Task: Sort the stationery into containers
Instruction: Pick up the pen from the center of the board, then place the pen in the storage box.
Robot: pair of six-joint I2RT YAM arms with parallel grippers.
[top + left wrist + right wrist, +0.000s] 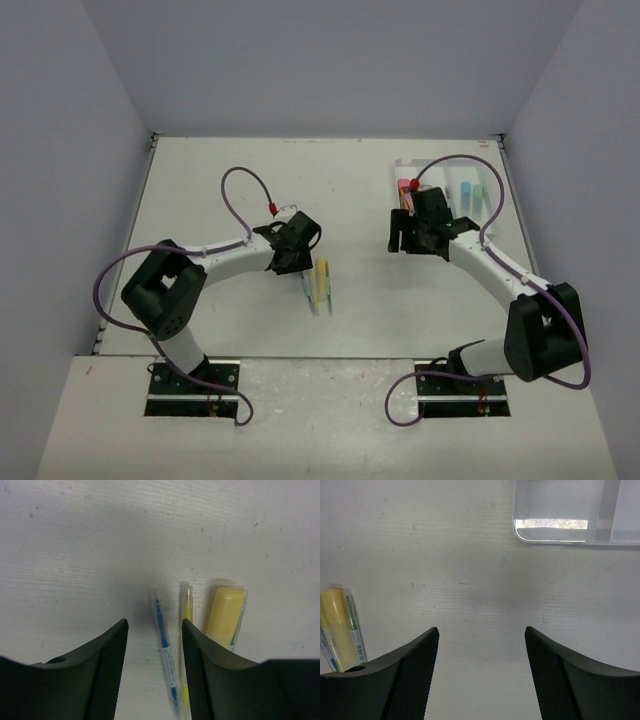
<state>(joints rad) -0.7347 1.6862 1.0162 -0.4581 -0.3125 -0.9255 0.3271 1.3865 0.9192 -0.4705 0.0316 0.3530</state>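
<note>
The left gripper (pixel 153 626) hangs low over the white table (pixel 400 310), jaws apart and holding nothing. A blue pen (pixel 165 655) lies in the gap, nearer the right finger. Just beyond it lie a thin yellow pen (pixel 186 610) and a stubby yellow highlighter (pixel 225 615), side by side. The right gripper (pixel 481 630) is spread wide too, empty, by the near corner of the white tray (pixel 555 510). In the tray rest a pink-capped tube (pixel 405 188), a blue marker (pixel 465 189) and a mint-green marker (pixel 479 191).
</note>
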